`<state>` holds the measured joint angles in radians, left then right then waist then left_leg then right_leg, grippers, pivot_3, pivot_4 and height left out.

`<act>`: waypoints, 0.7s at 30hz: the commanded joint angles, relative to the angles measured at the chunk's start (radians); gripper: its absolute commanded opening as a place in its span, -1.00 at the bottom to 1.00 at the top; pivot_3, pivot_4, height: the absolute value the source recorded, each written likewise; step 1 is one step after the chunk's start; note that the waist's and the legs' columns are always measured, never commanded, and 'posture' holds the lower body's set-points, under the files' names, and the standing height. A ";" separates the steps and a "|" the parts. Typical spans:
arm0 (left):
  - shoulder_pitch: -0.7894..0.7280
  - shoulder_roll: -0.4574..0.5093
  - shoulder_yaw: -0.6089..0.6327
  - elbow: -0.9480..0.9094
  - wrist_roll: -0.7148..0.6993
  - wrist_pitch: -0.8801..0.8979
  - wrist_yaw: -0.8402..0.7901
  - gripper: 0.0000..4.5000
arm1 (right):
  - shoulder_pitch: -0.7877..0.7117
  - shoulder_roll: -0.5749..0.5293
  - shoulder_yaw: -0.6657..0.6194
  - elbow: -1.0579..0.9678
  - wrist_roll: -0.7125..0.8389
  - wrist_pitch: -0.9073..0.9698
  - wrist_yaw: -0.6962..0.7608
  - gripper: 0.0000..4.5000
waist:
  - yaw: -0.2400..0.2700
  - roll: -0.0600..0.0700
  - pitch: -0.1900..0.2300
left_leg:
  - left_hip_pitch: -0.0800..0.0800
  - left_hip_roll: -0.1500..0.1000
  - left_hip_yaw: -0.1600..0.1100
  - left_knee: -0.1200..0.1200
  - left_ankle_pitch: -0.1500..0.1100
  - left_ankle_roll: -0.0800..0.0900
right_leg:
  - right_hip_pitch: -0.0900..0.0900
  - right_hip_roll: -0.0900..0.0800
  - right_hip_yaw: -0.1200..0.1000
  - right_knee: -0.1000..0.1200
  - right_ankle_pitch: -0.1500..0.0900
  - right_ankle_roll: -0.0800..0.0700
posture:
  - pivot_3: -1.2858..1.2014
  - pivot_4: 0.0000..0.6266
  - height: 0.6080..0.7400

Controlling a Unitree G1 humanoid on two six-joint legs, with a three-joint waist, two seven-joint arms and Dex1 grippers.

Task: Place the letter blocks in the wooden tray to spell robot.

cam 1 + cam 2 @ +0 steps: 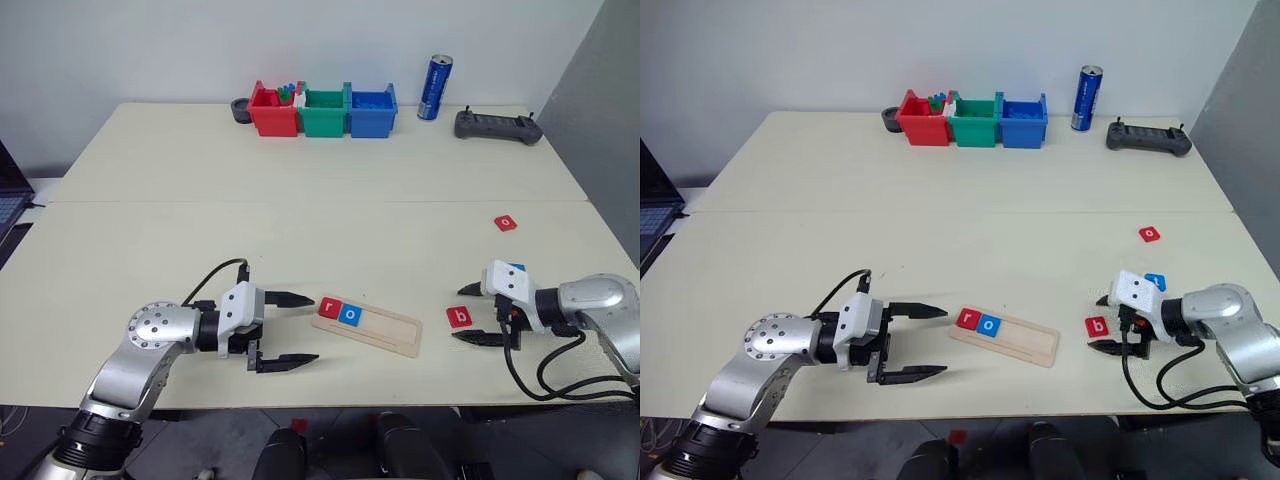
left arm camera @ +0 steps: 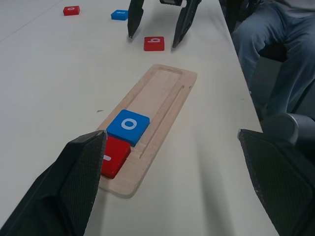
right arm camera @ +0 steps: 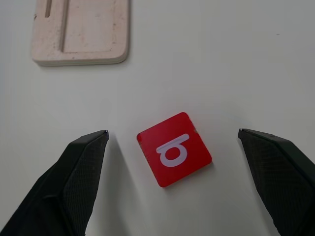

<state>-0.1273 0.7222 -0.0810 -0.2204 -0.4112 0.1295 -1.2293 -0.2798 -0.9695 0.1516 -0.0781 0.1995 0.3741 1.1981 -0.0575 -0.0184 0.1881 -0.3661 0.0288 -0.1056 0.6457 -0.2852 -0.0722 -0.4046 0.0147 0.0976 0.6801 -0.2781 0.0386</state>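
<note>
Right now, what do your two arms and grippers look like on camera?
Both arms are silver-grey metal with round joint housings. Each wrist carries a white block, then a left gripper and a right gripper of two black tapered fingers with a finely textured face. Black cables loop along both wrists.

Along the far edge of a pale table [image 1: 300, 190]: a small dark round holder [image 1: 241, 110] at the left, touching a red bin [image 1: 273, 112], then a green bin [image 1: 324, 113] and a blue bin [image 1: 371, 112], side by side in a row. Small coloured pieces poking out of the red bin. Right of the bins, apart from them, an upright blue can [image 1: 435, 87]. Further right, a dark grey handheld controller [image 1: 498, 126] lying flat. Beyond the near right edge, a seated person's leg in blue jeans [image 2: 268, 44].
</note>
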 commanded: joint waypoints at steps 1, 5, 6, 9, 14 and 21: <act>-0.001 0.015 0.026 -0.047 -0.016 0.009 0.009 1.00 | -0.030 -0.009 0.016 0.023 -0.023 -0.041 0.038 0.99 | 0.000 0.000 0.000 | 0.000 0.000 0.000 0.000 0.000 0.000 | 0.000 0.000 0.000 0.000 0.000 0.000 | 0.03 -0.52 1.00; -0.001 0.015 0.027 -0.061 -0.018 0.022 0.015 1.00 | -0.040 0.005 0.031 0.047 -0.042 -0.061 0.043 0.75 | 0.000 0.000 0.000 | 0.000 0.000 0.000 0.000 0.000 0.000 | 0.000 0.000 0.000 0.000 0.000 0.000 | 0.03 -0.52 1.00; -0.002 0.014 0.026 -0.062 -0.018 0.025 0.017 1.00 | -0.042 0.010 0.033 0.052 -0.044 -0.064 0.042 0.59 | 0.000 0.000 0.000 | 0.000 0.000 0.000 0.000 0.000 0.000 | 0.000 0.000 0.000 0.000 0.000 0.000 | 0.03 -0.52 1.00; -0.004 0.015 0.024 -0.064 -0.020 0.029 0.019 1.00 | -0.044 0.023 0.033 0.060 -0.050 -0.069 0.038 0.12 | 0.000 0.000 0.000 | 0.000 0.000 0.000 0.000 0.000 0.000 | 0.000 0.000 0.000 0.000 0.000 0.000 | 0.03 -0.52 1.00; -0.011 0.022 0.031 -0.057 -0.021 0.037 0.015 1.00 | -0.040 0.032 0.014 0.046 -0.044 -0.071 0.030 -0.36 | 0.000 0.000 0.000 | 0.000 0.000 0.000 0.000 0.000 0.000 | 0.000 0.000 0.000 0.000 0.000 0.000 | 0.03 -0.52 1.00; -0.024 0.065 0.062 0.017 0.009 0.000 0.000 1.00 | -0.024 0.089 -0.034 -0.306 0.060 0.168 -0.099 -0.36 | -0.001 0.001 0.000 | 0.000 0.000 -0.001 0.000 0.000 0.000 | 0.000 0.001 0.000 0.001 0.000 0.000 | 0.03 -0.52 1.00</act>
<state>-0.1500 0.7745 -0.0415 -0.2033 -0.4098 0.1573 -1.2192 -0.3062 -0.8873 0.1315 -0.3024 0.2327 0.4858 1.1315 -0.0590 -0.0179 0.1881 -0.3658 0.0292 -0.1070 0.6456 -0.2851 -0.0723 -0.4047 0.0152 0.0968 0.6811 -0.2780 0.0384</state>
